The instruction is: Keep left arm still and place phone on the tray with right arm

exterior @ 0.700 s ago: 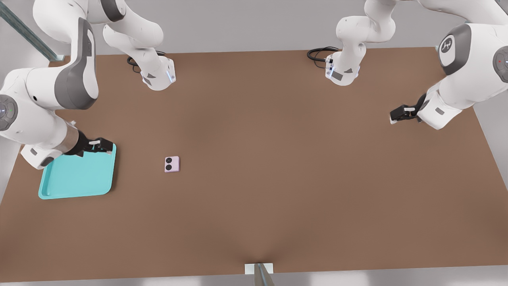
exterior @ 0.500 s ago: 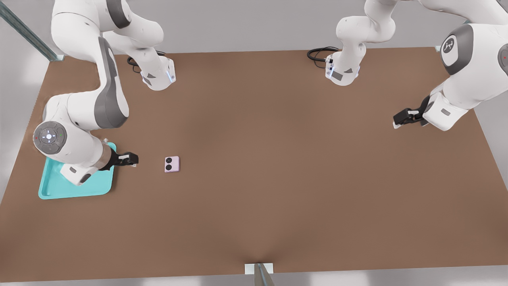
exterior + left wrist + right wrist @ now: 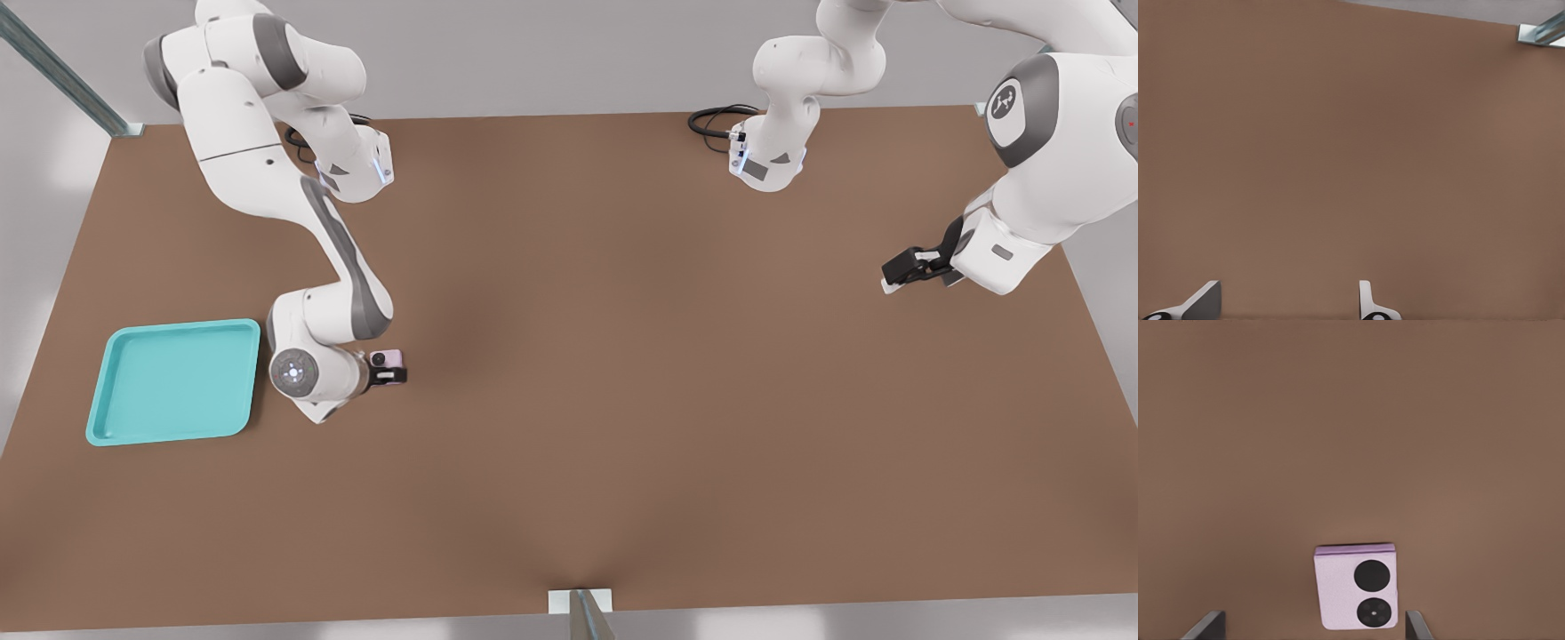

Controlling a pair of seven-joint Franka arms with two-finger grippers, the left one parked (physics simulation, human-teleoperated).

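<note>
The phone (image 3: 393,356) is a small pale pink-lilac slab lying flat on the brown table, its two black lenses facing up. In the front view my gripper (image 3: 389,373) hangs right over it and hides most of it. In the right wrist view the phone (image 3: 1356,588) lies between the two fingertips (image 3: 1210,625), which stand wide apart and do not touch it, so the gripper is open. The turquoise tray (image 3: 116,425) lies with nothing on it near the table's edge, to the front view's left of the phone.
Both arm bases (image 3: 356,169) (image 3: 765,160) stand at the table's far side, each with a black cable. The parked arm's gripper (image 3: 907,267) hovers at the front view's right. A metal post (image 3: 582,613) rises at the near edge.
My arm has swung from over the tray toward the front view's right, and the gripper now hangs over the phone. The tray is uncovered. The phone has not moved.
</note>
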